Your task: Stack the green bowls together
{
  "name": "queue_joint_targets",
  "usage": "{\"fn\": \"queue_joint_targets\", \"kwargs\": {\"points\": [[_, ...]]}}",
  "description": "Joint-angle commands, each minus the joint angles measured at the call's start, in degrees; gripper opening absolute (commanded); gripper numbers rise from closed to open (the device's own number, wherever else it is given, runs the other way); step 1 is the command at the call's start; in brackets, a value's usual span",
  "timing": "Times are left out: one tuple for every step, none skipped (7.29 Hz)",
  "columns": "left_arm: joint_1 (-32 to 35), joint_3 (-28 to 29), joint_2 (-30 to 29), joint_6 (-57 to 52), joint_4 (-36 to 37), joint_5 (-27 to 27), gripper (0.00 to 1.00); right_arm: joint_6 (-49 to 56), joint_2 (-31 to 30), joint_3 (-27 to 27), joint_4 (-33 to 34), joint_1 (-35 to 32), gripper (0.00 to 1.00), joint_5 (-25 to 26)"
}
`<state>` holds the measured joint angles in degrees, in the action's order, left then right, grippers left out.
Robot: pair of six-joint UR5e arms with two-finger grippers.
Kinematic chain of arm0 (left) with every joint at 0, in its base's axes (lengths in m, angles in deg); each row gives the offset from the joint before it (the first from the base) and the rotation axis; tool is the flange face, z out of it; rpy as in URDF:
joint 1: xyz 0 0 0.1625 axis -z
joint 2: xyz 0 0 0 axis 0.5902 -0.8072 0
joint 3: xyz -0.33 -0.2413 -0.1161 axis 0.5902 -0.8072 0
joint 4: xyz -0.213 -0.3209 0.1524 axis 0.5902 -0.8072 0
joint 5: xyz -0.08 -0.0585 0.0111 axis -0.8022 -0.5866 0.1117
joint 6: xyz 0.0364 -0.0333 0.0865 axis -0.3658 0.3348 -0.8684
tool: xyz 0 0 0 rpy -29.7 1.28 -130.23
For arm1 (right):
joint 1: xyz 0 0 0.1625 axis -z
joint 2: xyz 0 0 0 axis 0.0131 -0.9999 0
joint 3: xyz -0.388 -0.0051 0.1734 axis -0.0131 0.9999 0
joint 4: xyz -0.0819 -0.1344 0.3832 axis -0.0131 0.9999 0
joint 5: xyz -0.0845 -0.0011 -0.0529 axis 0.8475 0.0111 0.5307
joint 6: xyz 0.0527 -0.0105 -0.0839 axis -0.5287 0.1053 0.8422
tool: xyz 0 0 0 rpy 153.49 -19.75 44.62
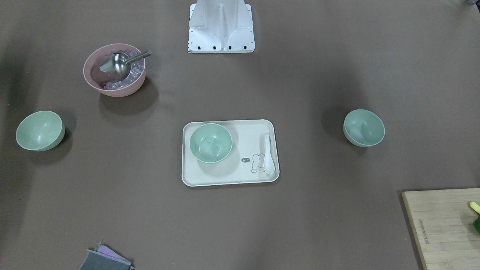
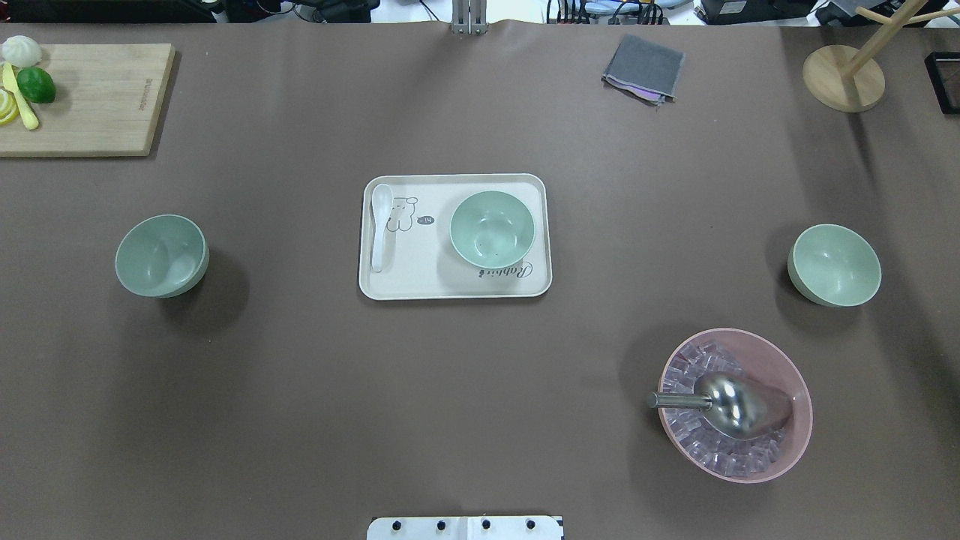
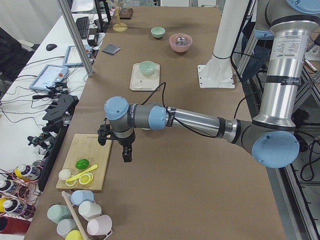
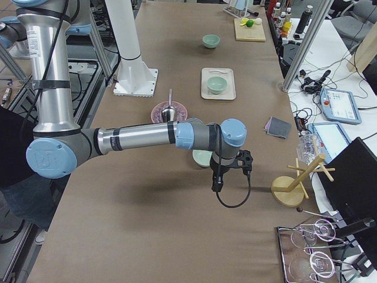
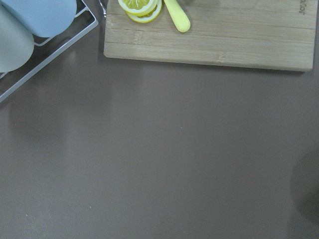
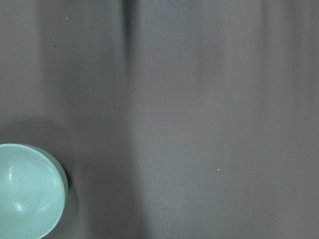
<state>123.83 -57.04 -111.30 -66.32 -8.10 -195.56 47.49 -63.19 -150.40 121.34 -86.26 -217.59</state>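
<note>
Left gripper (image 3: 127,158) is seen only from the side, hung above bare table just beside an edge of the cutting board (image 3: 92,152); it is spread wide. Right gripper (image 4: 215,187), equally spread, is held near the right green bowl (image 2: 834,265). The left green bowl (image 2: 161,255) is set on open tabletop. The middle green bowl (image 2: 492,228) is set on the tray (image 2: 450,289) beside a white spoon (image 2: 381,225). Wide bare table is seen between the tray and the outer bowls. The pink ice bowl (image 2: 780,364) is placed near the right one.

A pink bowl (image 2: 789,381) of ice (image 2: 697,361) holds a metal scoop (image 2: 731,405); a white spoon (image 2: 380,229) lies on the cream tray (image 2: 427,279).
</note>
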Motion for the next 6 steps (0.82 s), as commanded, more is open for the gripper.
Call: {"fn": "queue_joint_targets", "kwargs": {"points": [[0.14,-0.12,0.43,-0.17,0.0,0.0,0.98,-0.01,0.08,-0.15,0.0,0.0,1.0,0.0],[0.14,-0.21,0.52,-0.09,0.0,0.0,0.98,-0.09,0.08,-0.15,0.0,-0.09,1.0,0.0],[0.06,-0.21,0.61,-0.09,0.0,0.0,0.98,-0.09,0.08,-0.24,0.0,-0.09,1.0,-0.35],[0.06,-0.13,0.61,-0.18,0.0,0.0,0.98,-0.01,0.08,-0.5,0.0,-0.17,1.0,-0.44],[0.06,-0.13,0.61,-0.18,0.0,0.0,0.98,-0.09,0.17,-1.03,0.0,-0.18,1.0,-0.44],[0.06,-0.13,0.61,-0.26,0.0,0.0,0.98,-0.09,0.17,-1.12,0.0,-0.18,1.0,-0.44]]}}
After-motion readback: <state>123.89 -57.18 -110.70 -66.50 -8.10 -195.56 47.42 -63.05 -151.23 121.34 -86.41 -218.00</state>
